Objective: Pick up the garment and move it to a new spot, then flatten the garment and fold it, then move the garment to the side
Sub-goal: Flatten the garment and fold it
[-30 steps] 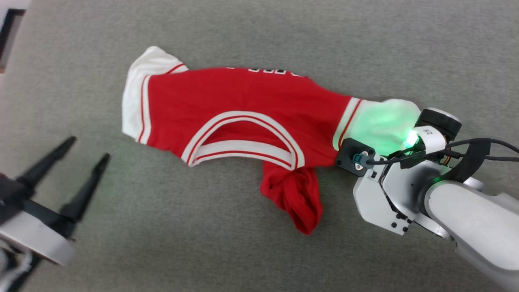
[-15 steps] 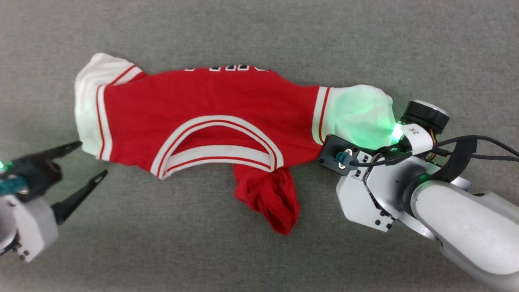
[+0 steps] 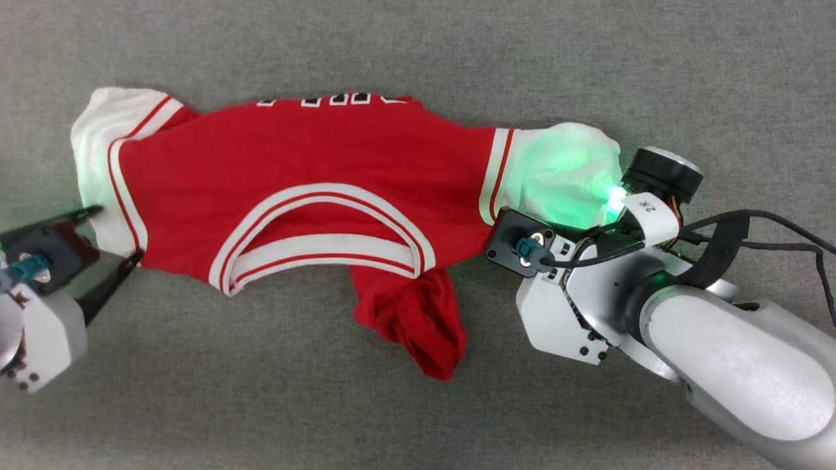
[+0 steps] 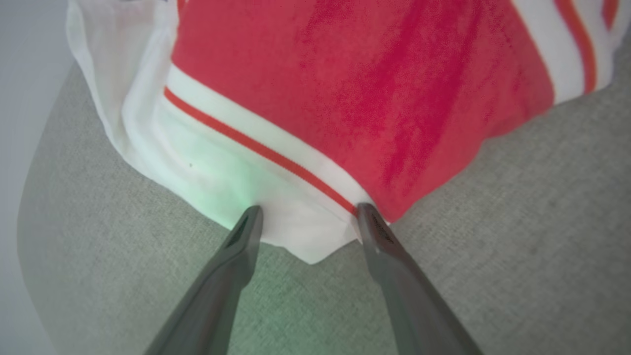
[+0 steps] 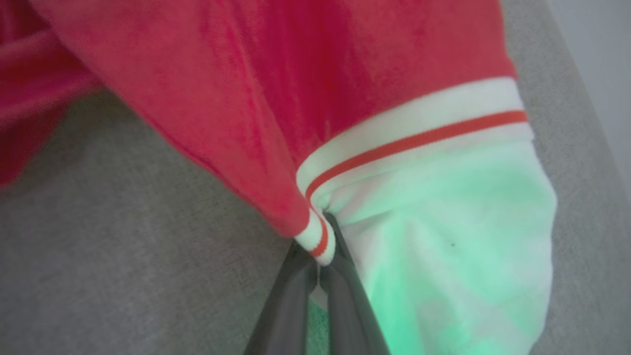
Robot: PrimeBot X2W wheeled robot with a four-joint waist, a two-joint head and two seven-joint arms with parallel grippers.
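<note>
The garment (image 3: pixel 313 163), a red jersey with white sleeves and striped trim, lies stretched sideways on the grey surface, neckline toward me. A bunched red part (image 3: pixel 418 320) sticks out below the neckline. My left gripper (image 3: pixel 117 233) stands open at the left sleeve (image 3: pixel 98 143). In the left wrist view the left gripper (image 4: pixel 309 212) straddles that sleeve's corner, tips touching the cloth (image 4: pixel 345 74). My right gripper (image 5: pixel 323 246) is shut on the striped seam where the right sleeve (image 5: pixel 443 236) meets the red body (image 5: pixel 246 74). In the head view the wrist (image 3: pixel 588 307) covers its fingers.
Grey fabric-like surface (image 3: pixel 261 405) spreads on all sides of the jersey. A black cable (image 3: pixel 771 222) loops off my right wrist. Green light from both wrists tints the white sleeves. A pale edge (image 4: pixel 19 98) borders the surface in the left wrist view.
The whole picture has shifted, so the camera moved. My left gripper has turned and come up to the left sleeve, still open. The right gripper keeps its hold on the right sleeve seam.
</note>
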